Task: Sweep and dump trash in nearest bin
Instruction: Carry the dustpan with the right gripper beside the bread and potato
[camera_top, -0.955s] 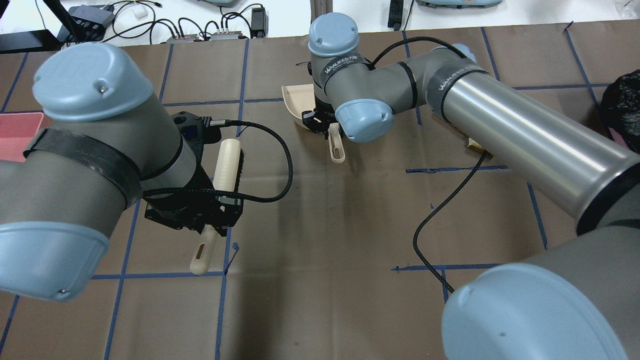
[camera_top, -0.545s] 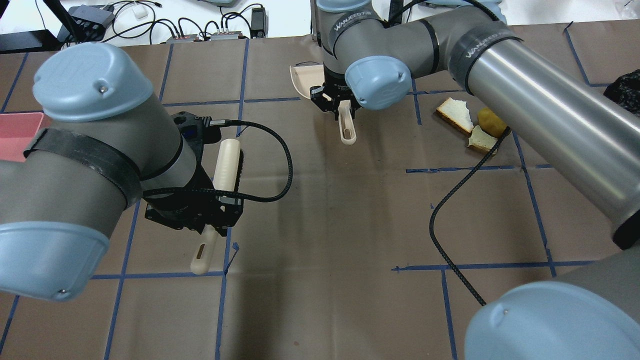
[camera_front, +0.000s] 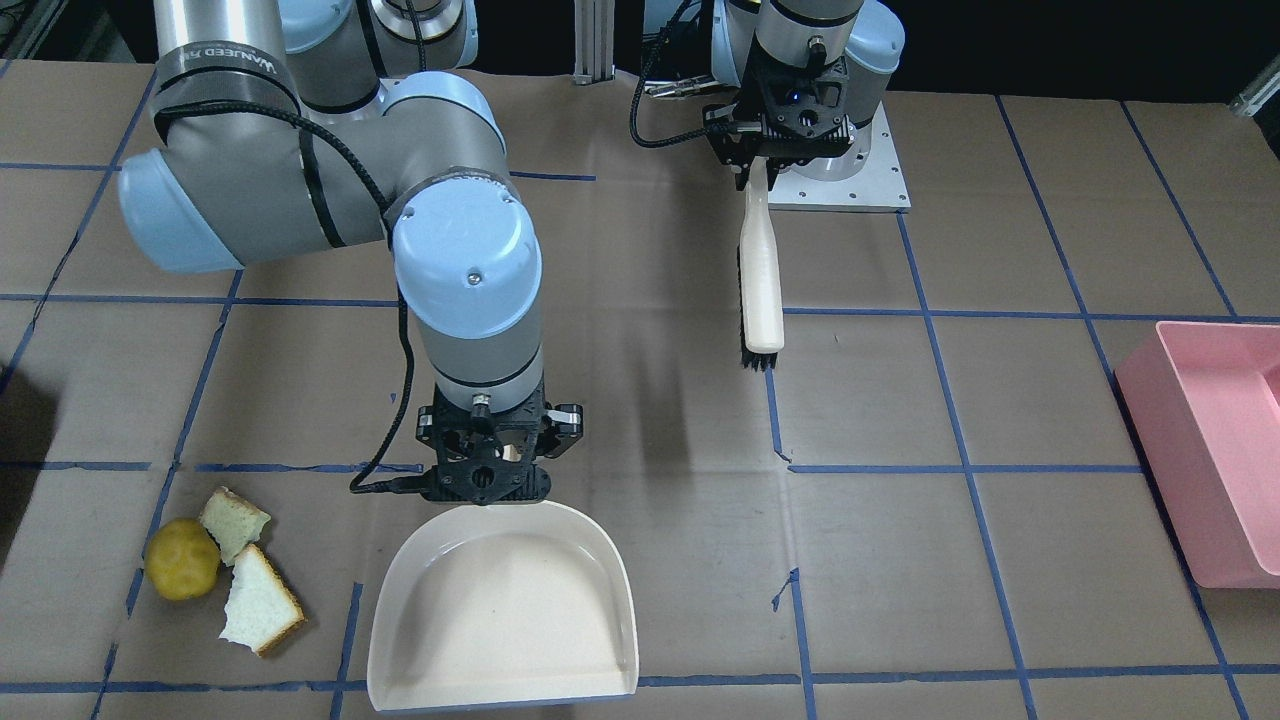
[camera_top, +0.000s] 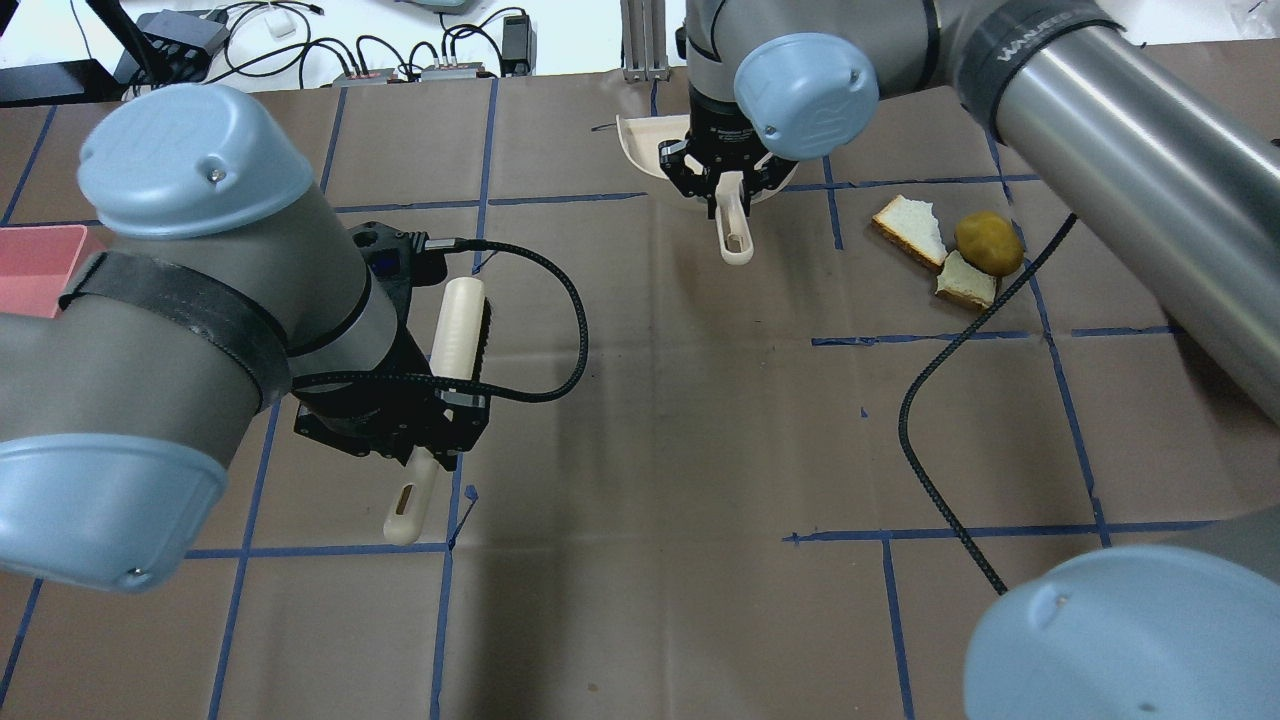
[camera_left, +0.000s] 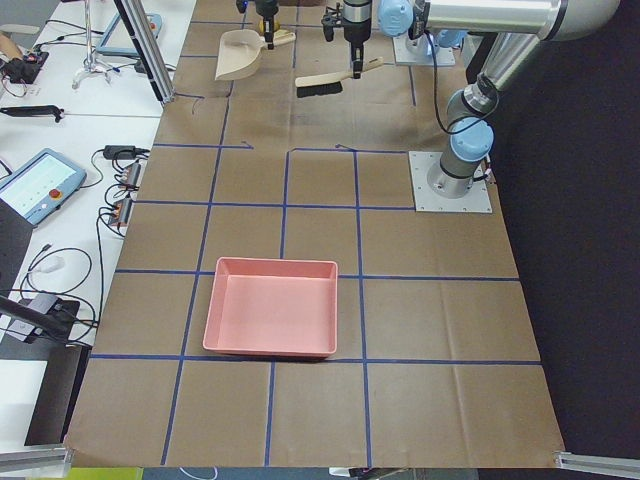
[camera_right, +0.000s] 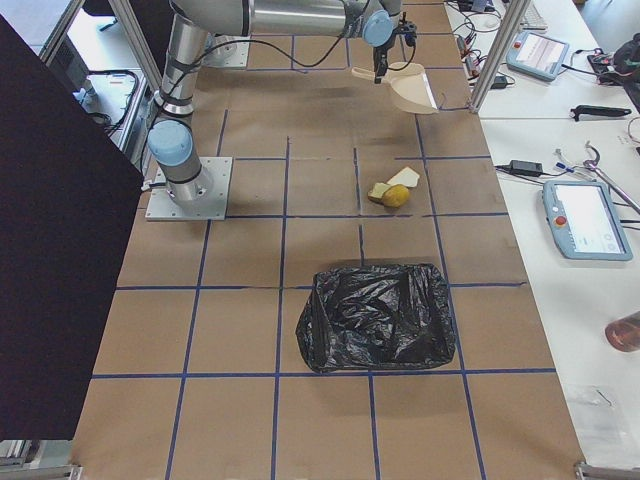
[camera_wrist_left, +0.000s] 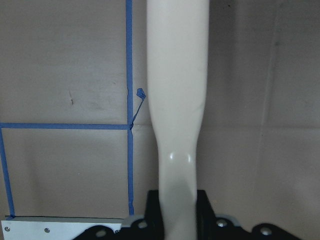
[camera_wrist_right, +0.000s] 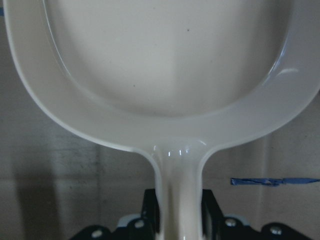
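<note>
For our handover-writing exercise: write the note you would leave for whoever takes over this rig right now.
Left gripper shut on the brush by its handle.
Right gripper shut on the dustpan by its handle; pan empty.
Potato lump and two bread pieces lie on the table beside the dustpan, untouched.
Done: tools in hand. Left: sweep, then dump, probably in the black bag bin, which looks nearer than the pink bin.
</note>
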